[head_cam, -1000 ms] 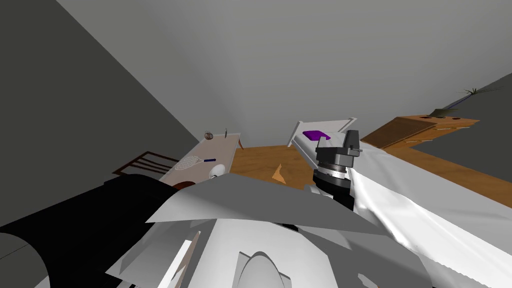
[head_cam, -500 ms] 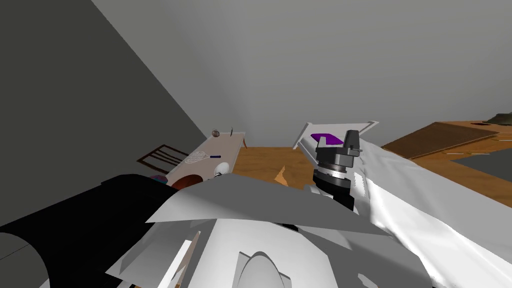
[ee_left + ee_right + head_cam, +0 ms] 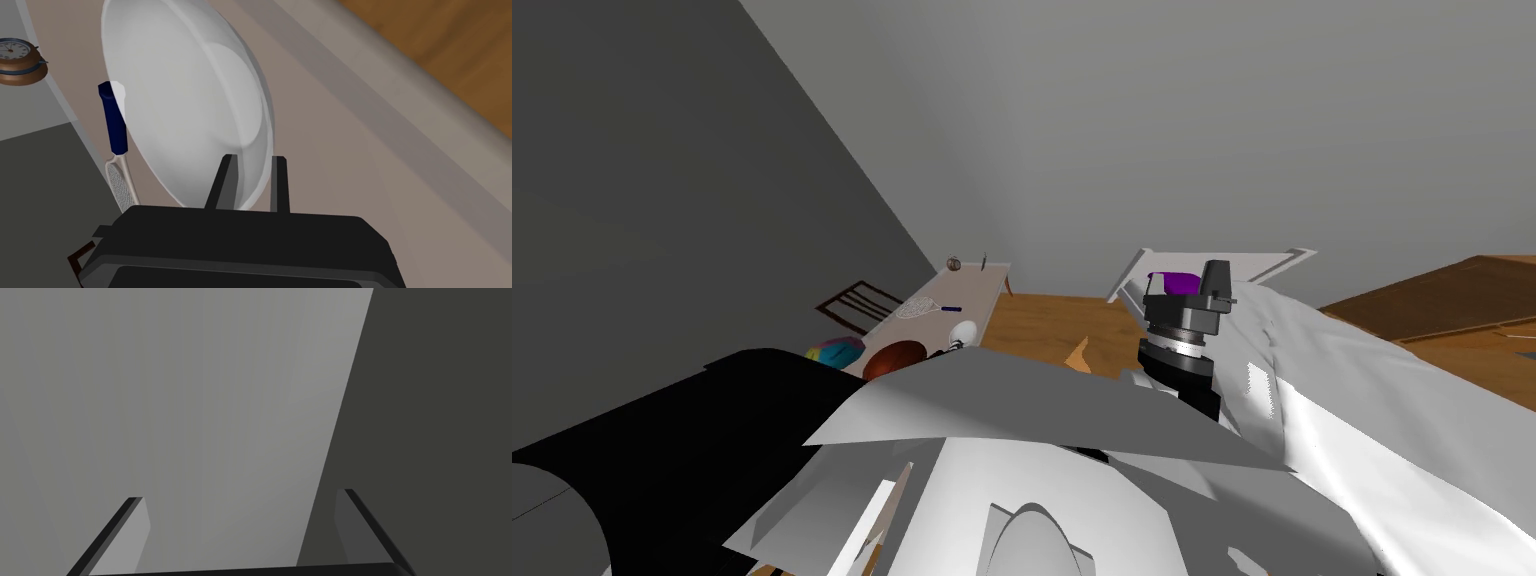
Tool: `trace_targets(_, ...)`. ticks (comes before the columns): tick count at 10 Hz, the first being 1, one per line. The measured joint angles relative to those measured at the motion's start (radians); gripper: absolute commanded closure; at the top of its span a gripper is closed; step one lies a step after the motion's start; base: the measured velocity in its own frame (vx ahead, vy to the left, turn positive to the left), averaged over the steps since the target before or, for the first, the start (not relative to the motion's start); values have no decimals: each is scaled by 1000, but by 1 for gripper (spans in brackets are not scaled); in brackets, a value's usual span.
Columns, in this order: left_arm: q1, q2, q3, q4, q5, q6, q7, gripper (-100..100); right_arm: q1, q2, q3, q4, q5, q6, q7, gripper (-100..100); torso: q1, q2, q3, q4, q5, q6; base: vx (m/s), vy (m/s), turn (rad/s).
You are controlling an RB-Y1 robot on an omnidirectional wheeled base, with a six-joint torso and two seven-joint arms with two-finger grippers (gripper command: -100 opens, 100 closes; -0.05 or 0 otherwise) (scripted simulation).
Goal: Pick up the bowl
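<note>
Grips the white bowl by its rim in the clenched left pincer, tilted on edge over the bench, with a blue-handled racket just beyond it and a clock farther off. Seems done with the grasp and probably the lift, leaving only clearance from the bench to confirm. Holds the right pincer released, grasping nothing.

The bowl is plain white against the pale greyish-beige top of the table. The racket has a navy handle and a white meshed head. Near the table's far end, the clock is brown-rimmed with a white face. The floor is orange-brown wood.
</note>
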Motion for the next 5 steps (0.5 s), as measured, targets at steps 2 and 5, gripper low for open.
trace_targets(2,-32,15,-66,8,-22,-4,55,100,0,0,0,0,0,0,0,0,0,0,0,0,0,-1,12,7,104)
trace_targets(5,-43,-34,-11,-43,-160,52,88,100,0,0,0,0,0,0,0,0,0,1,0,0,0,-2,8,9,194)
